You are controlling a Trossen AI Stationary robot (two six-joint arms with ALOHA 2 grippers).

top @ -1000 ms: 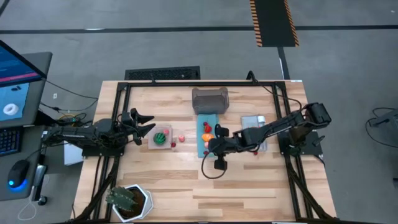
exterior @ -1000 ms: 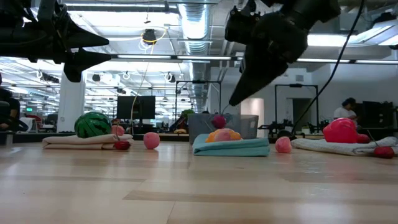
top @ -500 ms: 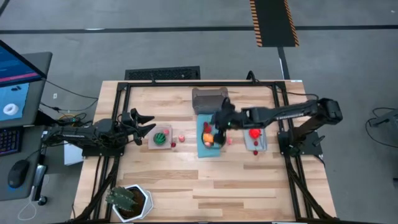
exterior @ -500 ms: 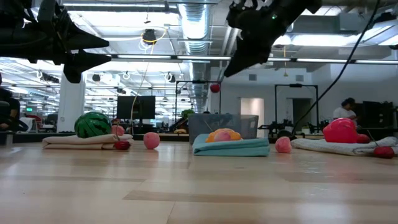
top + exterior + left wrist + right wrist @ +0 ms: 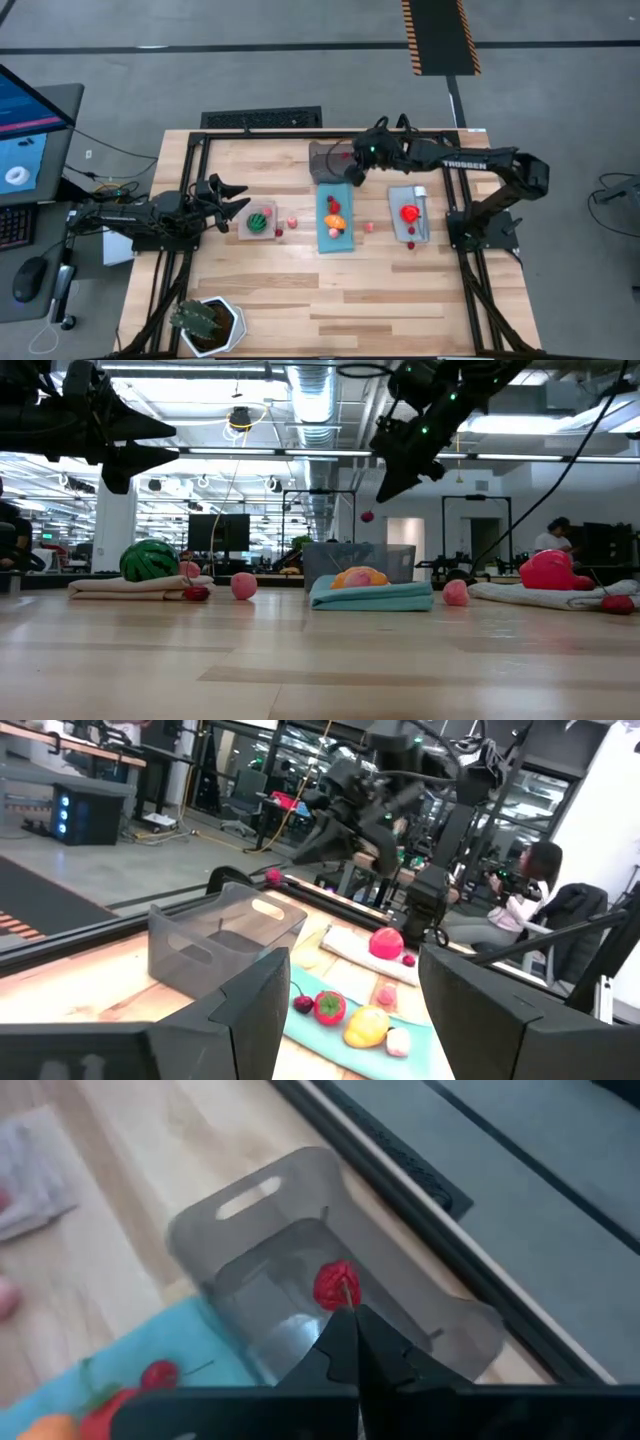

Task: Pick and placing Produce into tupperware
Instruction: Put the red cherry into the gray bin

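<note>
The right gripper [image 5: 349, 168] is raised above the table [image 5: 330, 300], over the grey tupperware [image 5: 338, 160] that stands at about 12 o'clock on the table, near the far edge. Its fingers are pressed together on the thin stem of a small red fruit [image 5: 337, 1283]. In the right wrist view this fruit hangs just over the open inside of the tupperware. In the low view the same fruit [image 5: 367, 516] is in the air, a little above the rim of the tupperware [image 5: 358, 560], and it does not touch it.

Just in front of the tupperware, near the middle of the table, lies a teal mat [image 5: 335, 224] with an orange piece [image 5: 337, 221] and other red pieces on it. At about 3 o'clock from this mat there is a grey mat [image 5: 409, 214] with a bigger red piece [image 5: 409, 213]. At about 9 o'clock from the teal mat lies a small green melon [image 5: 260, 218] on a tan mat, with small pink and red pieces beside it.

The left gripper [image 5: 238, 196] waits at 9 o'clock, raised over the table edge near the melon. Its fingers are apart and hold nothing.

A plant in a white pot [image 5: 208, 322] stands at about 7 o'clock, at the near corner.
</note>
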